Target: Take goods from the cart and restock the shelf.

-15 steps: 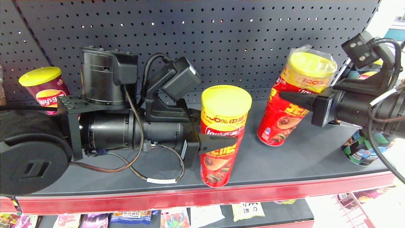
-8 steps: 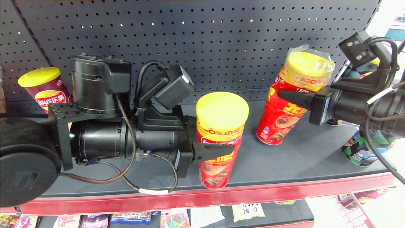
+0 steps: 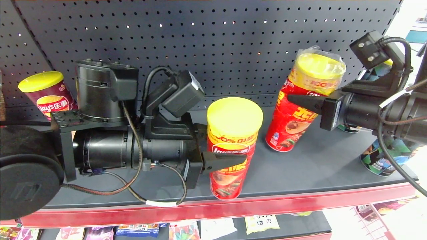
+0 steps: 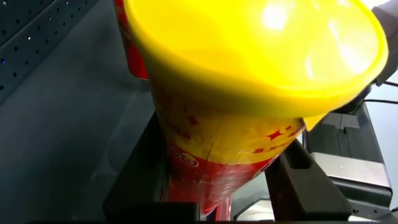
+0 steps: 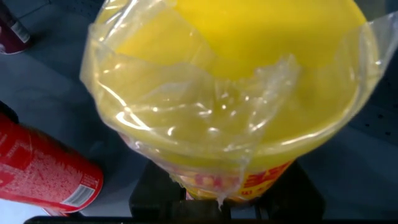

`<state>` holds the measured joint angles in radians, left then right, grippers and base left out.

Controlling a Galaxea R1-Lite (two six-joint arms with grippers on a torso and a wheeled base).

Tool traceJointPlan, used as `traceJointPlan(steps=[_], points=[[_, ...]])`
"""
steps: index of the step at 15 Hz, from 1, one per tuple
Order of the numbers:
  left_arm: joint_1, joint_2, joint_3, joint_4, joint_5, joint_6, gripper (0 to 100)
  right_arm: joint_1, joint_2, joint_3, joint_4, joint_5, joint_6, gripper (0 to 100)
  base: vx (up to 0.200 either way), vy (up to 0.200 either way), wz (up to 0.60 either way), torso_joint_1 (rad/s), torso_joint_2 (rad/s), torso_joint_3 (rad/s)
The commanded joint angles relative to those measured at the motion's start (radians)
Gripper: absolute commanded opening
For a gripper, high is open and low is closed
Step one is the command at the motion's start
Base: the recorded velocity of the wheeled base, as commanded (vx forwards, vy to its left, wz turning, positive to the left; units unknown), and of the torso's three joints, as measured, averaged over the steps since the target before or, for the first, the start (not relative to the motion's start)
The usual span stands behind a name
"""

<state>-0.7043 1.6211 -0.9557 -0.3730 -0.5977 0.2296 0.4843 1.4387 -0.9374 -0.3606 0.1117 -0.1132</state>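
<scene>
A red chip can with a yellow lid [image 3: 233, 146] stands upright near the shelf's front edge, and my left gripper [image 3: 230, 148] is half open around its middle. In the left wrist view the same can [image 4: 249, 56] sits between the fingers [image 4: 137, 174]. Farther right, my right gripper [image 3: 300, 100] is shut on a second red can [image 3: 297, 113], whose yellow lid is wrapped in clear plastic. It leans right, its base low over the grey shelf [image 3: 300, 166]; contact is unclear. The right wrist view looks down on that wrapped lid [image 5: 236, 81].
A maroon can with a yellow lid [image 3: 46, 93] stands at the shelf's far left against the pegboard [image 3: 233, 40]. A green and blue tub [image 3: 380, 156] sits at the right end. Bare shelf lies between the two red cans. Snack packets [image 3: 260, 221] hang below.
My left gripper and its can shifted slightly left and toward the shelf's front, then held still. The right gripper carried the wrapped can a little leftward.
</scene>
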Motion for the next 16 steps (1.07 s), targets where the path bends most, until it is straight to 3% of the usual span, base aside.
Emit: traceJointPlan(steps=[1, 4, 6, 10, 12, 16], points=[[0.0, 0.005, 0.0, 0.002, 0.002, 0.001, 100, 0.008, 0.034, -0.03, -0.001, 0.0, 0.0, 0, 0.0, 0.0, 0.0, 0.0, 0.0, 0.0], [0.0, 0.0, 0.002, 0.002, 0.006, -0.003, 100, 0.037, 0.066, -0.057, -0.001, 0.002, 0.001, 0, 0.0, 0.0, 0.0, 0.0, 0.0, 0.0], [0.037, -0.007, 0.026, 0.0, 0.042, -0.001, 100, 0.091, 0.1, -0.066, -0.004, 0.002, 0.004, 0, 0.0, 0.0, 0.0, 0.0, 0.0, 0.0], [0.046, -0.115, 0.14, -0.006, 0.061, -0.006, 100, 0.123, 0.189, -0.138, -0.004, 0.002, 0.035, 0, 0.0, 0.0, 0.0, 0.0, 0.0, 0.0], [0.077, -0.178, 0.21, -0.006, 0.067, -0.007, 100, 0.123, 0.229, -0.201, -0.003, -0.001, 0.087, 0, 0.0, 0.0, 0.0, 0.0, 0.0, 0.0], [0.121, -0.283, 0.273, -0.006, 0.09, -0.059, 100, 0.146, 0.272, -0.235, -0.001, -0.001, 0.084, 0, 0.0, 0.0, 0.0, 0.0, 0.0, 0.0]])
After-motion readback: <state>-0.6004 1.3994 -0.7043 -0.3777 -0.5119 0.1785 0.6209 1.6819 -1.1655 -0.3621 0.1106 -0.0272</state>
